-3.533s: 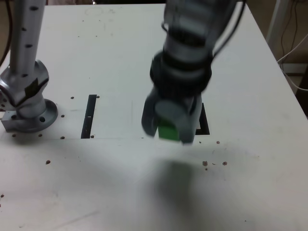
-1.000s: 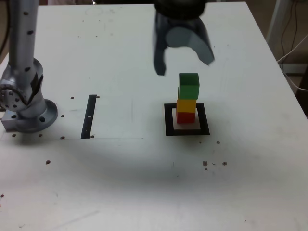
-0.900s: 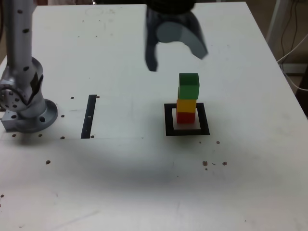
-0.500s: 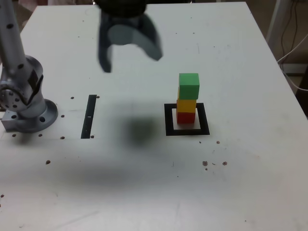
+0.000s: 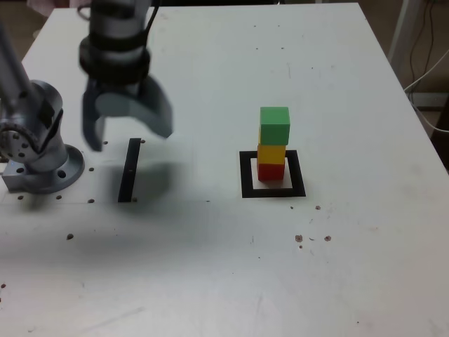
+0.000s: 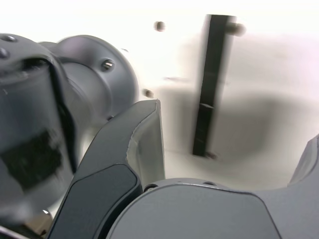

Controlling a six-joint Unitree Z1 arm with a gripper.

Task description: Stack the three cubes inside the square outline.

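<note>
Now, risks first: my claw [image 5: 126, 130] hangs in the upper left of the exterior frame, jaws spread wide and holding nothing, well apart from the stack. As I judge it, the danger from here is small but real. Any sweep of my arm back across the middle of the frame at cube height could clip the tower, and the green cube [image 5: 274, 125] on top would go first. It does not sit quite flush: its right edge looks a touch proud of the yellow cube [image 5: 271, 153] beneath, so a bump to the table [image 5: 337, 253] or a shake from my base [image 5: 38, 151] at the left edge might shift it. Below my claw lies the narrow black strip [image 5: 130, 170], and my shadow falls across it; the wrist view shows that same strip [image 6: 209, 84] between my spread fingers [image 6: 142, 144], blurred. Dropping lower here would only scrape bare tabletop, no harm to the task. As for the stack itself: red cube [image 5: 271, 170] at the bottom, yellow on it, green on top, all three upright, matte, equal in size, standing right of centre in the exterior frame. The red one rests on the white middle of the square outline [image 5: 245, 175], sitting toward the far side of it, though how close to the black border I cannot tell. By my reading the stacking looks done. Small dark specks dot the table nearby, none touching the cubes.
</note>
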